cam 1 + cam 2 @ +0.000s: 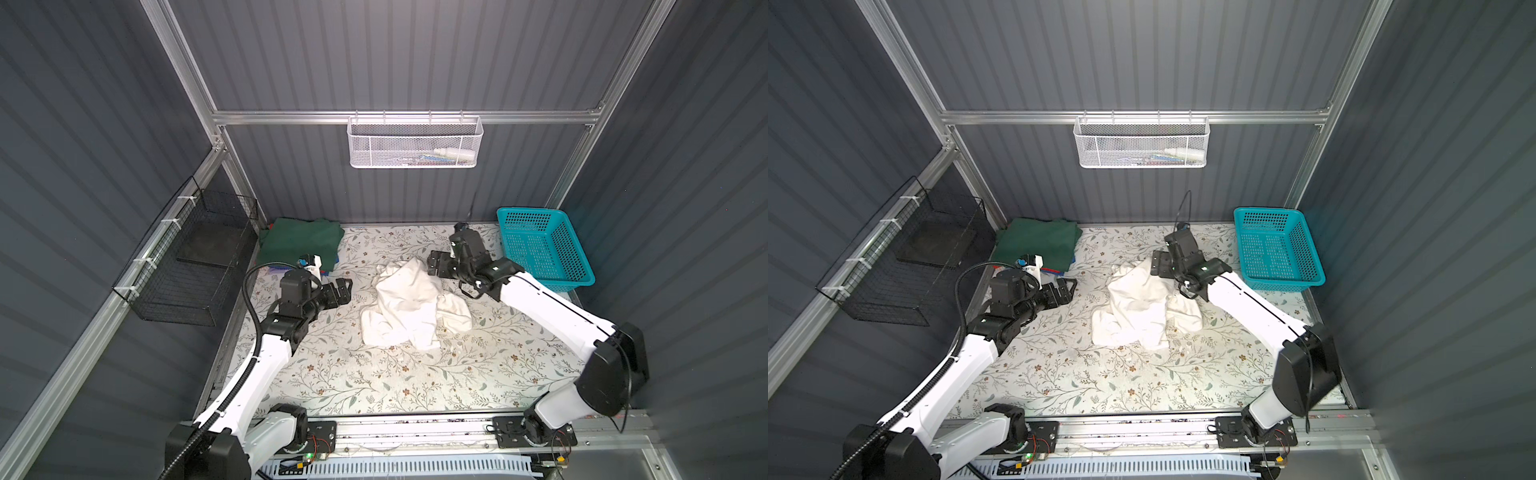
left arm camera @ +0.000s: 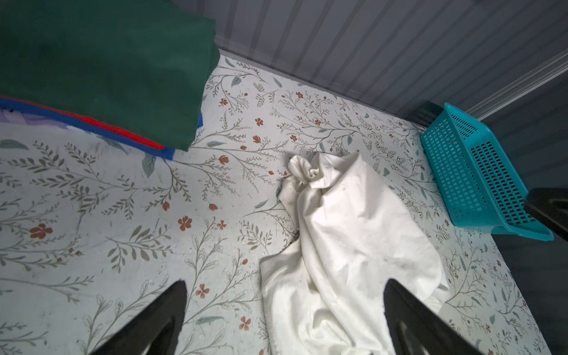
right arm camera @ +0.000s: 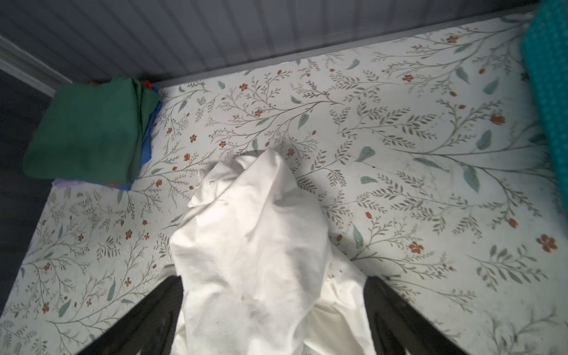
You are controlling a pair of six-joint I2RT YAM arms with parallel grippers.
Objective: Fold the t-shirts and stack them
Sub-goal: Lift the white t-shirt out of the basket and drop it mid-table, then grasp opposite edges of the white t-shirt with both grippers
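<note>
A crumpled white t-shirt (image 1: 409,303) (image 1: 1142,307) lies in a heap mid-table. A folded dark green t-shirt (image 1: 299,241) (image 1: 1038,241) rests on a blue, red-edged t-shirt (image 2: 123,135) in the far left corner. My right gripper (image 1: 432,264) (image 1: 1156,264) hangs over the heap's far end. In the right wrist view it (image 3: 273,278) is open, and the white t-shirt (image 3: 255,246) bulges up between its spread fingers. My left gripper (image 1: 347,286) (image 2: 284,282) is open just left of the heap, and the white t-shirt (image 2: 353,246) lies just past its fingertips.
A teal plastic basket (image 1: 544,249) (image 1: 1277,249) stands in the far right corner, close behind the right arm. A white mesh basket (image 1: 415,141) hangs on the back wall and a black wire basket (image 1: 187,266) on the left wall. The floral table (image 1: 395,382) ends at the front rail.
</note>
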